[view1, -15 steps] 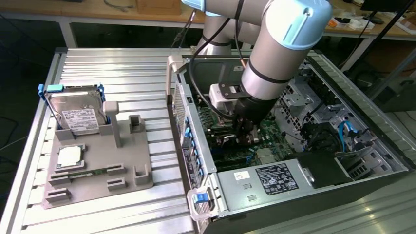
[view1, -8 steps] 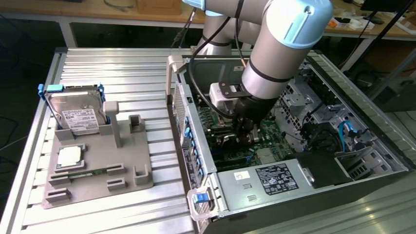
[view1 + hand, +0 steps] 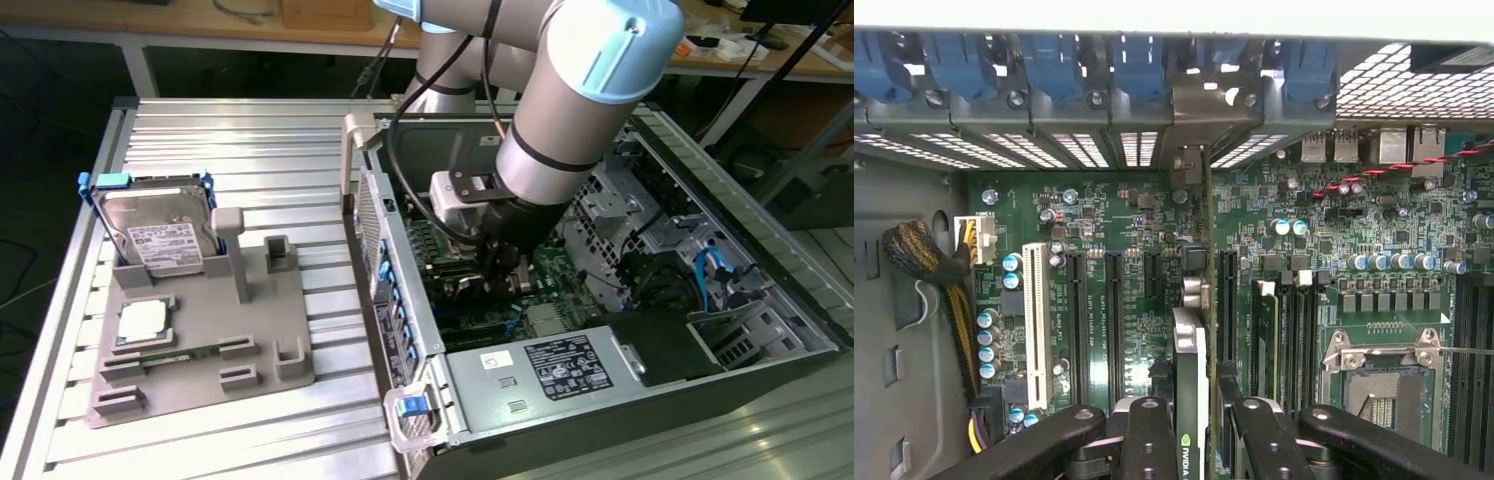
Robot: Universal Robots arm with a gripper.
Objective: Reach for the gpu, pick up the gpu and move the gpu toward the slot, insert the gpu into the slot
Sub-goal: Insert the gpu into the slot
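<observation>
**GPU held edge-on above the motherboard**

The gpu (image 3: 1189,400) is gripped between the fingers (image 3: 1149,440) of the hand (image 3: 1194,445), which is lowered inside the open computer case (image 3: 747,250). The card is seen edge-on above the green motherboard (image 3: 1124,215), in line with the rear bracket opening. On the grey fixture (image 3: 200,340) near the bench's (image 3: 240,140) edge, a hard drive (image 3: 160,235) is stood upright.

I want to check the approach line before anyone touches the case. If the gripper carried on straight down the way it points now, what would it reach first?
Most likely the green motherboard: the gripper holds the gpu edge-on above it, so the card's lower edge would arrive first, though depth is hard to judge.
</observation>
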